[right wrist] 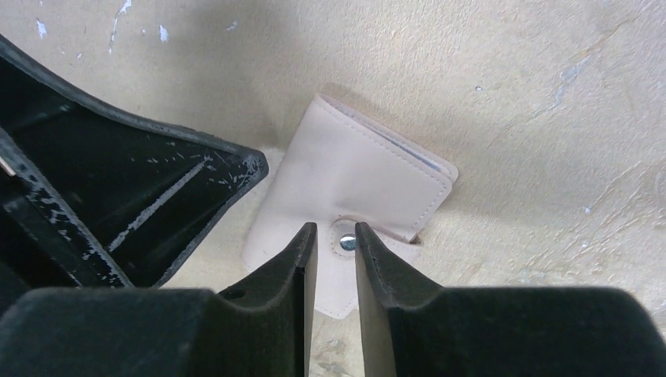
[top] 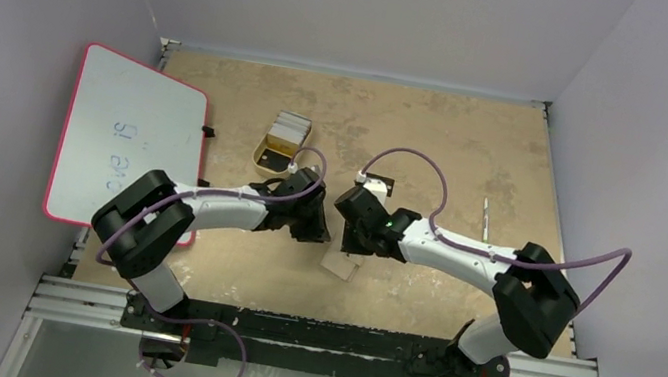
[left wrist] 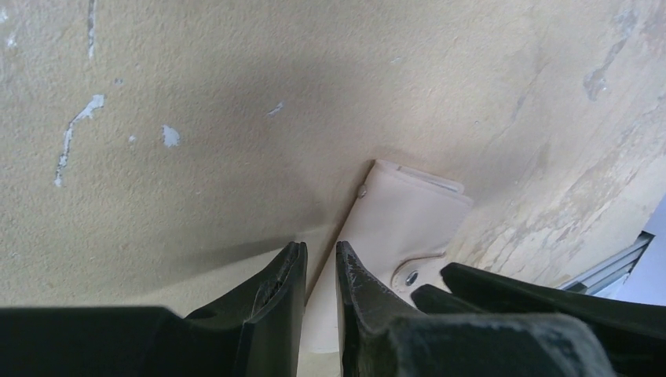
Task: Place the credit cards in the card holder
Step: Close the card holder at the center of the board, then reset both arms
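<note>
The tan card holder (top: 339,264) lies folded on the table between my two grippers. It also shows in the left wrist view (left wrist: 400,216) and the right wrist view (right wrist: 353,177). Its snap tab lies down over it, with the round snap button (right wrist: 346,243) showing. My right gripper (right wrist: 335,228) hovers over that tab, jaws a narrow gap apart and empty. My left gripper (left wrist: 320,250) sits at the holder's left edge, jaws a narrow gap apart, nothing between them. Pale credit cards (top: 289,125) stand in a yellow tray (top: 261,155) behind the left gripper.
A pink-framed whiteboard (top: 125,140) lies at the far left. A small white and black item (top: 376,184) sits behind the right gripper (top: 353,248). A thin stick (top: 484,216) lies to the right. The left gripper's black body (right wrist: 157,196) crowds the holder's left side.
</note>
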`<state>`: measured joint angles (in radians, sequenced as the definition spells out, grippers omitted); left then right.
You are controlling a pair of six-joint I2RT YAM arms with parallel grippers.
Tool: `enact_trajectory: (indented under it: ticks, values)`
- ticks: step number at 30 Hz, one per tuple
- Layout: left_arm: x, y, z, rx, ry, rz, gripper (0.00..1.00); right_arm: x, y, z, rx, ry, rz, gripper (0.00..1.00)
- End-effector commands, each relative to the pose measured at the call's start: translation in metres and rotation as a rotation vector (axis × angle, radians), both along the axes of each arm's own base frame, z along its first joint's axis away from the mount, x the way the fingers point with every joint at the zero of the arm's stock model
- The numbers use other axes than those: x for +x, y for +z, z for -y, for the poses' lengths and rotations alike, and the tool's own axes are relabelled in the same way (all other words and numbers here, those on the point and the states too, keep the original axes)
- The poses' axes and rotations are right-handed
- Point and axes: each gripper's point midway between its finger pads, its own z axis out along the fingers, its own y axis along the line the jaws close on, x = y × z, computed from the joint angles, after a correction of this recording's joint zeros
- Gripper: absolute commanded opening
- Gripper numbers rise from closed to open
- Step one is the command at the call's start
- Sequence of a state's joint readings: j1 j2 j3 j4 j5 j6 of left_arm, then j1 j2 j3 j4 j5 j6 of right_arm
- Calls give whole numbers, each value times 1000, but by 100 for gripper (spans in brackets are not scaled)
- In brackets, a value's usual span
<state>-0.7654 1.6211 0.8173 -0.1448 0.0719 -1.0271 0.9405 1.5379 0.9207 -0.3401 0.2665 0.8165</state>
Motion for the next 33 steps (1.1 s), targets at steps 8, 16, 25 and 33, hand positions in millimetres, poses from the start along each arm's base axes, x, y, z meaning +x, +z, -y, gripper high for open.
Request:
enact_trajectory:
  ticks: [8, 16, 25, 33]
  values:
    - [-7, 10, 11, -74, -35, 30, 16, 5, 24, 2, 18, 12, 25, 12]
    - [-14, 10, 19, -117, -43, 12, 13, -2, 10, -5, 57, 37, -10, 5]
    - [11, 65, 7, -74, 14, 179, 20, 12, 39, 11, 41, -18, 66, 10]
    - [43, 205, -69, 139, 182, 541, 45, 31, 162, 49, 160, -160, 360, 38]
